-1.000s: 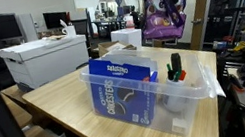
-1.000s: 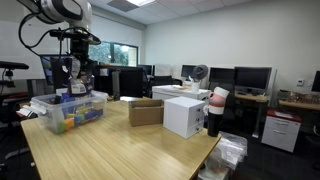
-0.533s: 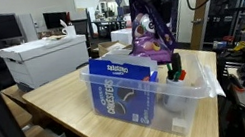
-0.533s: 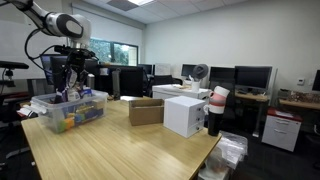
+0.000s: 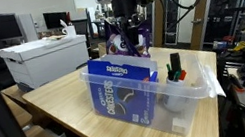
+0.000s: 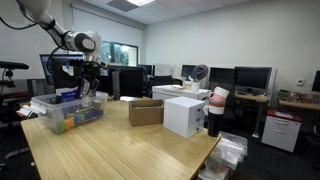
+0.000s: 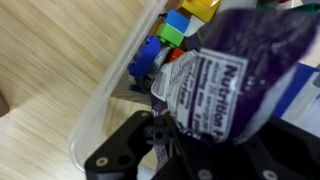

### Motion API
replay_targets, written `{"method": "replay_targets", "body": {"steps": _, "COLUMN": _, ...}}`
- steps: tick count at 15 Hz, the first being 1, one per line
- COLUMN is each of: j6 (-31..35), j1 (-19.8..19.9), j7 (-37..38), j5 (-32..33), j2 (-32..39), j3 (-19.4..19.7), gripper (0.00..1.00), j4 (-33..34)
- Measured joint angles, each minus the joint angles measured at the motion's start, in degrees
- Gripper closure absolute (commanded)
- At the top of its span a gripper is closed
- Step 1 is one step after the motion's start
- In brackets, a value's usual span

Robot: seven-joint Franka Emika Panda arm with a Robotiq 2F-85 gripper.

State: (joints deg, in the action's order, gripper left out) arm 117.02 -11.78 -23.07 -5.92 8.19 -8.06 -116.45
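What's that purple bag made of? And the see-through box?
The purple bag looks like thin, shiny plastic film: it is crinkled and catches the light. The box seems to be clear, hard plastic, because you can see right through its stiff walls.

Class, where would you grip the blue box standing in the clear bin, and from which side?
Grip the blue box by its top end, exposed at the open top of the bin, coming down from above, jaws across its narrow width; the bin walls shut off its sides. The gripper holds a purple bag.
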Motion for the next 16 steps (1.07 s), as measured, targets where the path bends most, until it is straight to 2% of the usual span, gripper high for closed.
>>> {"method": "replay_targets", "body": {"steps": 2, "j6": -4.1, "j1": 1.8, "j7": 0.2, "j5": 0.0, "j2": -0.2, "j3": 0.5, "gripper": 0.96, "j4": 0.1}}
{"method": "replay_targets", "body": {"steps": 3, "j6": -5.9, "j1": 2.7, "j7": 0.1, "j5": 0.0, "j2": -0.6, "j3": 0.7, "gripper": 0.9, "j4": 0.1}}
{"method": "replay_targets", "body": {"steps": 6, "j6": -5.8, "j1": 2.6, "j7": 0.1, "j5": 0.0, "j2": -0.1, "j3": 0.1, "gripper": 0.9, "j4": 0.1}}
{"method": "replay_targets", "body": {"steps": 7, "j6": -5.8, "j1": 2.6, "j7": 0.1, "j5": 0.0, "j2": 0.0, "j3": 0.1, "gripper": 0.65, "j4": 0.1}}
{"method": "replay_targets", "body": {"steps": 9, "j6": -5.8, "j1": 2.6, "j7": 0.1, "j5": 0.0, "j2": 0.1, "j3": 0.1, "gripper": 0.6, "j4": 0.1}}
{"method": "replay_targets", "body": {"steps": 10, "j6": -5.8, "j1": 2.6, "j7": 0.1, "j5": 0.0, "j2": 0.2, "j3": 0.1, "gripper": 0.64, "j4": 0.1}}
{"method": "replay_targets", "body": {"steps": 11, "j6": -5.8, "j1": 2.6, "j7": 0.1, "j5": 0.0, "j2": 0.2, "j3": 0.1, "gripper": 0.89, "j4": 0.1}}
{"method": "replay_targets", "body": {"steps": 12, "j6": -5.8, "j1": 2.6, "j7": 0.1, "j5": 0.0, "j2": 0.2, "j3": 0.1, "gripper": 0.84, "j4": 0.1}}
{"method": "replay_targets", "body": {"steps": 13, "j6": -5.8, "j1": 2.6, "j7": 0.1, "j5": 0.0, "j2": 0.2, "j3": 0.1, "gripper": 0.48, "j4": 0.1}}
{"method": "replay_targets", "body": {"steps": 15, "j6": -5.8, "j1": 2.6, "j7": 0.1, "j5": 0.0, "j2": 0.2, "j3": 0.1, "gripper": 0.51, "j4": 0.1}}
{"method": "replay_targets", "body": {"steps": 16, "j6": -5.8, "j1": 2.6, "j7": 0.1, "j5": 0.0, "j2": 0.2, "j3": 0.1, "gripper": 0.43, "j4": 0.1}}
